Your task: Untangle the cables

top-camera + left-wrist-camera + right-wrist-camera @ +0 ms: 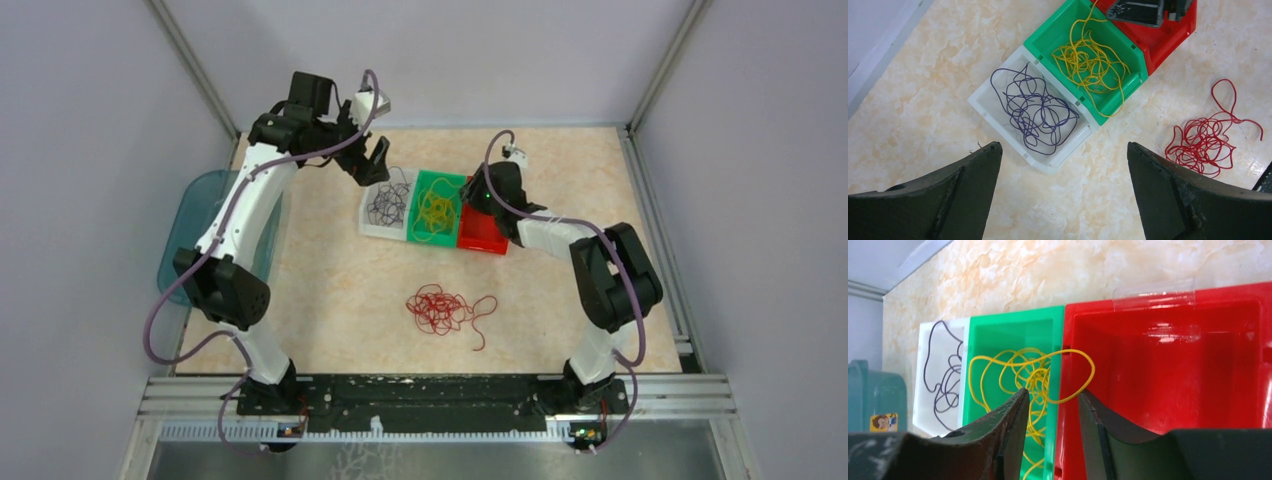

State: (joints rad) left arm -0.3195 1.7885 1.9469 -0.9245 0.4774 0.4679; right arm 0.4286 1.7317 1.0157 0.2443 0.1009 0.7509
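Observation:
A red cable tangle (441, 310) lies loose on the table; it also shows in the left wrist view (1204, 142). A purple cable (1035, 107) lies in the white bin (982, 102). A yellow cable (1090, 62) lies in the green bin (1048, 37), and one loop (1083, 375) hangs over the wall into the red bin (1168, 375). My left gripper (375, 160) hovers high near the white bin, open wide and empty. My right gripper (1053, 392) is low over the green and red bins' shared wall, jaws narrowly apart, the yellow loop just beyond the tips.
The three bins (432, 210) stand side by side at the table's far middle. A teal tub (200, 230) sits off the left edge. Metal frame posts and grey walls enclose the table.

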